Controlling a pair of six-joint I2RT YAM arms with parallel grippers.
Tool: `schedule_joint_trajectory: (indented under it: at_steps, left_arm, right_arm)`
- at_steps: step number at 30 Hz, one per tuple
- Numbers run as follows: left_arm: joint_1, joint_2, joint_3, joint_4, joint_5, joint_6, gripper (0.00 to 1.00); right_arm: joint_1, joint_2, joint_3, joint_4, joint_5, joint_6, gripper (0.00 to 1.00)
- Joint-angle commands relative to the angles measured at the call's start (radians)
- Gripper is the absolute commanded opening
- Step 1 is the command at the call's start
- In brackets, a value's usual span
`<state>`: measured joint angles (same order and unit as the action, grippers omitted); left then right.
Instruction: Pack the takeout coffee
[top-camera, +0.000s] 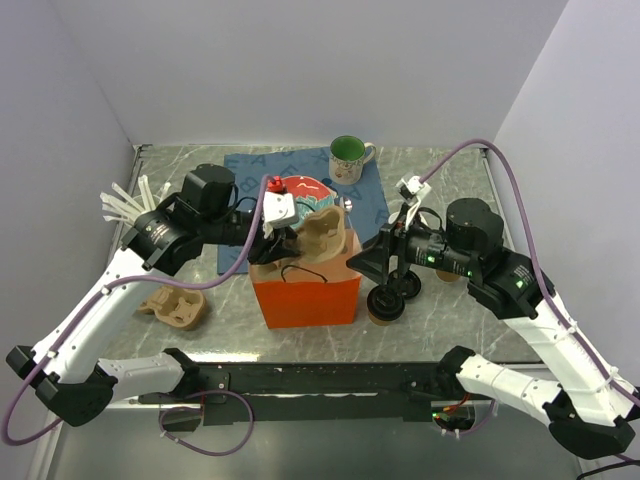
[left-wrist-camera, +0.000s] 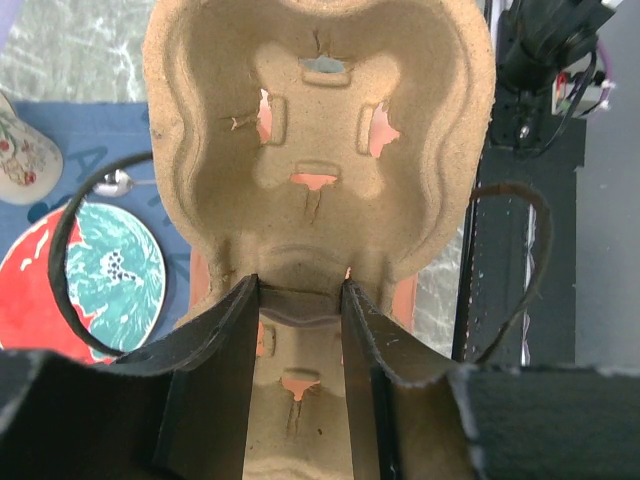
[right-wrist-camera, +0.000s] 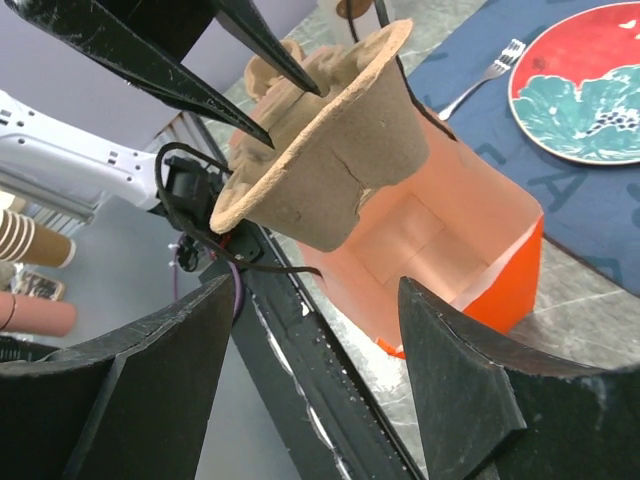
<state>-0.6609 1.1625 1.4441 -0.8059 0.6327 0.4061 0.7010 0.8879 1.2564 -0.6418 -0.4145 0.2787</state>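
Left pincer (left-wrist-camera: 300, 292) is pinching the middle ridge of a pulp cup carrier (left-wrist-camera: 320, 150), fingers (left-wrist-camera: 215, 380) pressed in from both sides. I'm holding the carrier tilted over the open mouth of the orange paper bag (top-camera: 305, 298), part of it above the rim. Through the holes in the carrier, the left wrist view shows orange.

Right pincer (right-wrist-camera: 315, 290) is spread wide with nothing between its fingers. Its camera looks across at the carrier and into the bag, which shows bare walls and floor.

The takeout coffee (top-camera: 386, 302) stands upright on the table (top-camera: 480, 185), black lid on, just to the right of the bag and not in it. In the top view it sits right under the right pincer (top-camera: 390, 265). I can't tell if they touch.

Behind the bag there's a blue mat (top-camera: 240, 165) with a red and teal plate (top-camera: 300, 188) and a fork (right-wrist-camera: 480, 75) on it. A green mug (top-camera: 349, 156) stands at the mat's far right corner. A second pulp carrier (top-camera: 176, 307) lies flat on the table, left of the bag.
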Motion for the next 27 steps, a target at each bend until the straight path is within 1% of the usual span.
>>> schedule_joint_trajectory:
  at_steps: [1,7,11,15,20,27]
  left_arm:
    - [-0.009,0.003,0.018,-0.042,-0.04,0.049,0.24]
    - [-0.012,0.012,-0.002,-0.061,-0.061,0.065,0.24]
    - [-0.04,0.023,-0.01,-0.044,-0.071,0.057,0.23]
    - [-0.069,0.037,-0.008,-0.041,-0.123,0.053,0.24]
    - [-0.109,0.071,0.007,-0.088,-0.194,0.059,0.22]
    - [-0.134,0.069,-0.039,-0.035,-0.237,0.046,0.2]
  right_arm:
    - [0.008,-0.026,0.014,0.001,0.063,-0.012,0.72]
    - [0.008,-0.03,0.024,-0.042,0.166,0.011,0.72]
    - [0.008,-0.035,0.029,-0.07,0.21,0.028,0.72]
    - [0.006,-0.037,0.026,-0.085,0.232,0.037,0.72]
    - [0.008,-0.043,0.041,-0.114,0.267,0.05,0.72]
    - [0.006,-0.052,0.04,-0.142,0.278,0.051,0.72]
